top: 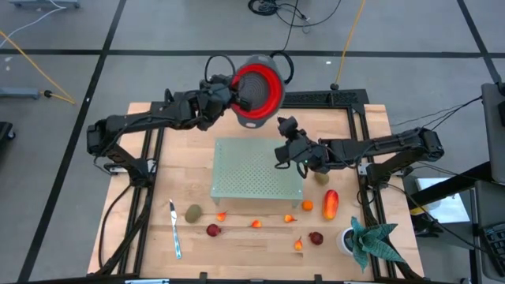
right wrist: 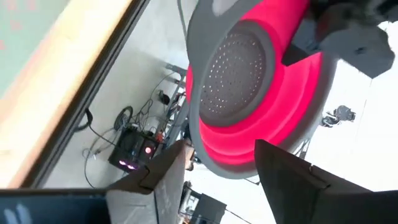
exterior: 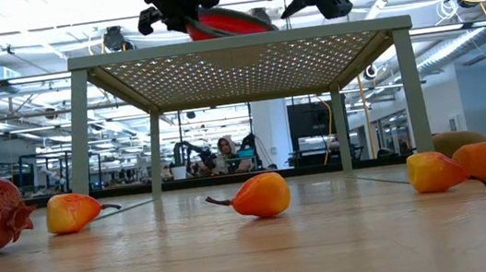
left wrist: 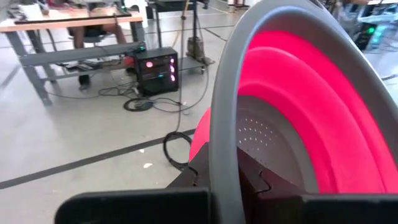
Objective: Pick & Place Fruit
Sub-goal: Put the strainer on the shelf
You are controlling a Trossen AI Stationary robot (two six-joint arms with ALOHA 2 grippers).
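Fruit [top: 330, 203] on table, left fingers [top: 225, 93] clamped on colander [top: 259, 91], right fingers [top: 282, 126] apart.

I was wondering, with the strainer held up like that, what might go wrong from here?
1. The left gripper pinches only the rim of the red colander, held on edge beyond the table's back edge; a slip could drop it to the floor.
2. The right gripper, jaws open, hangs close to the colander above the green perforated stand; the arms might collide.

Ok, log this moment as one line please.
left gripper: shut on red silicone colander with grey rim, held above table's far edge | right gripper: open, beside colander | fruit: on table
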